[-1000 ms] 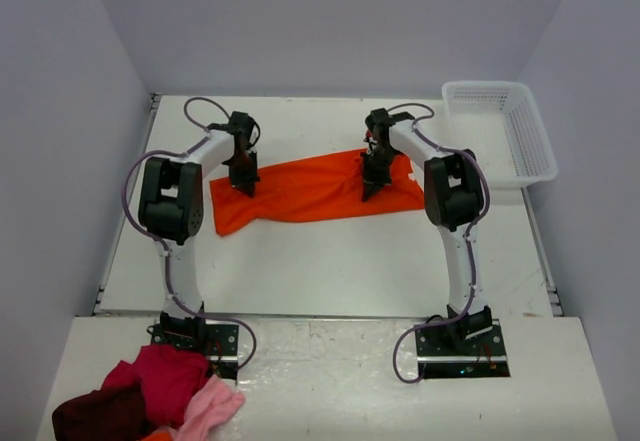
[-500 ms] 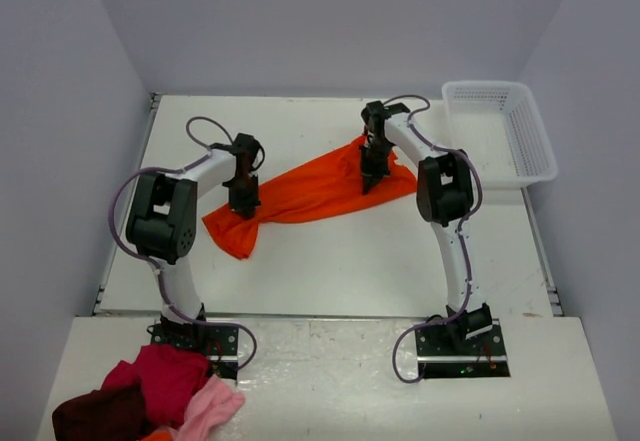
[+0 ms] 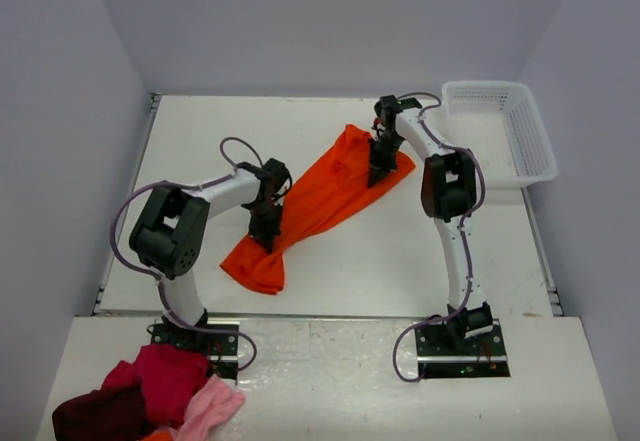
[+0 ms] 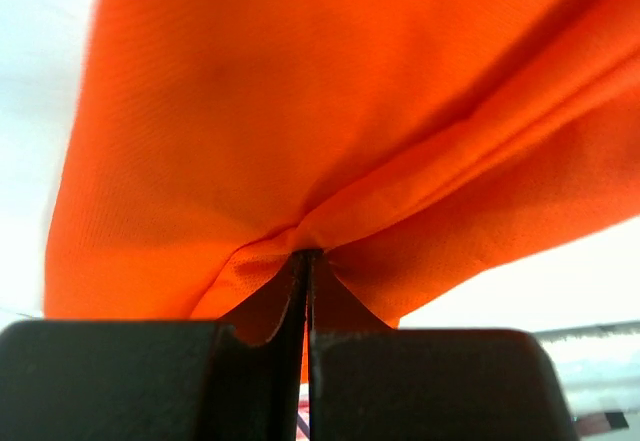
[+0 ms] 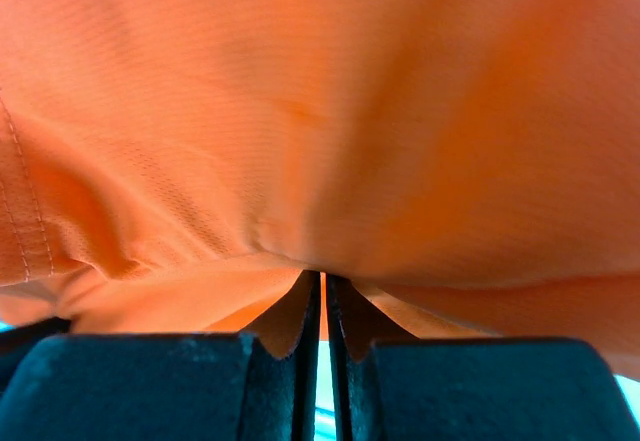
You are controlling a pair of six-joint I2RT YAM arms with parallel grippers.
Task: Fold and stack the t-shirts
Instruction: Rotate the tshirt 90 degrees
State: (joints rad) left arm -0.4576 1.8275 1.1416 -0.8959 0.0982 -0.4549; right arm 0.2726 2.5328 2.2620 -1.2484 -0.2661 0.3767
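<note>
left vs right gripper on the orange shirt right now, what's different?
Left gripper pinches the t-shirt at its near-left end; right gripper pinches its far end, beside the basket. Left jaws meet flush in the wrist view; right jaws show a thin orange slit. Both are shut on the cloth.

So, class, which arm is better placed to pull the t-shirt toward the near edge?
Likely left: the left gripper pinches the t-shirt nearer that edge; the right gripper holds its far end.
</note>
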